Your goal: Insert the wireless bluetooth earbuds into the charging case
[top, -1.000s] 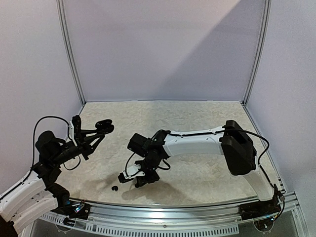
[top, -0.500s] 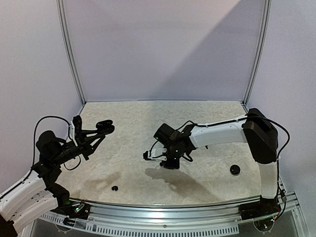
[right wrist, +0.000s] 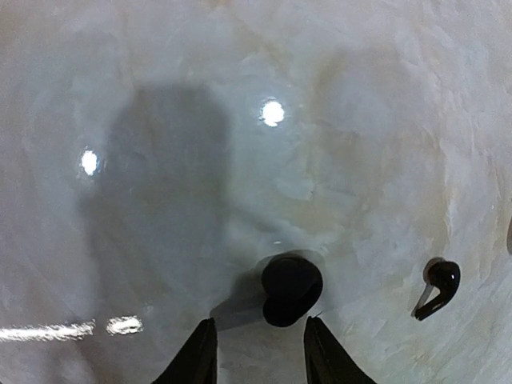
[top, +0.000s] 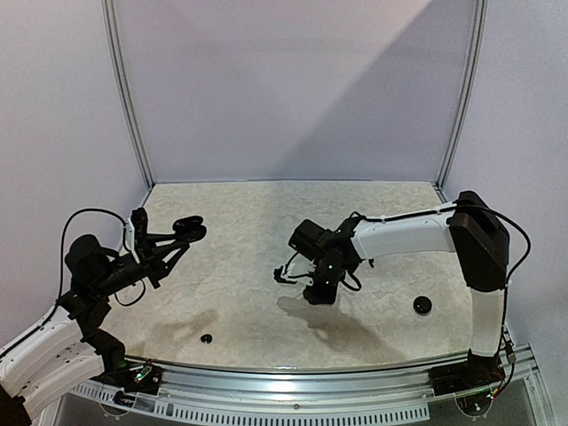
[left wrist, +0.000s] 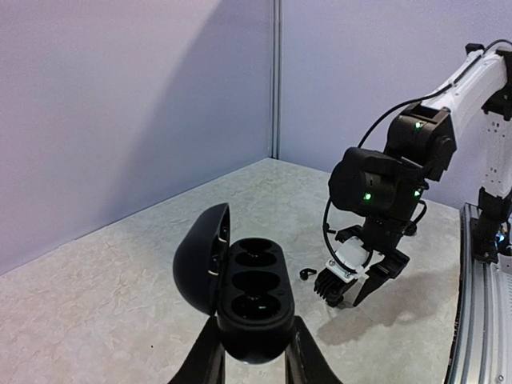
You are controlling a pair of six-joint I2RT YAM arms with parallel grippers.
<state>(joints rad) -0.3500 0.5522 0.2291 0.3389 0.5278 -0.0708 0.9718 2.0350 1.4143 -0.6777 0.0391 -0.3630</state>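
— While the left gripper [left wrist: 254,356] clamps the black charging case [left wrist: 254,308] at the left, how does the lid [left wrist: 200,252] stand?
— Swung open, its wells showing. Nearer the front edge, a black earbud [top: 206,338] lies alone on the table [top: 266,213].
— And the right gripper [right wrist: 260,352], mid-table?
— Fingers spread, holding nothing, hovering over a round black bud [right wrist: 291,288]; a stemmed bud [right wrist: 436,286] lies just beside it.

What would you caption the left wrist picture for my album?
Left tool holds an open black charging case while the right tool hangs open beside a black earbud.
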